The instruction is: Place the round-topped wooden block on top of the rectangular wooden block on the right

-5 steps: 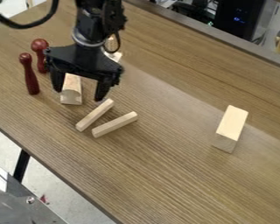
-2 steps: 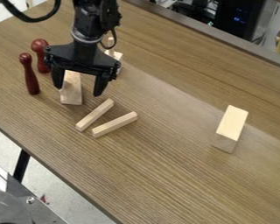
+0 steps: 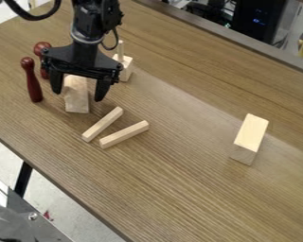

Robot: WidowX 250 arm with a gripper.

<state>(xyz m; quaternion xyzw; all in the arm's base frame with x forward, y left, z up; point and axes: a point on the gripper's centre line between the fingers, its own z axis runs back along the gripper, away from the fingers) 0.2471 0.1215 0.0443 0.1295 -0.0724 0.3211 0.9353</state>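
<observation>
Grasp alignment appears in hand: with the open two-finger gripper [image 3: 77,96] framing the thick wooden block [image 3: 77,102] in view, verify height before closing.

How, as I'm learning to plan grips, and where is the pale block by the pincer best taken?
Probably from above, around its middle, squeezing the two long sides. The block looks longer than wide and seems to lie flat on the table; the pincer is open, spread wider than the block in this view.
</observation>
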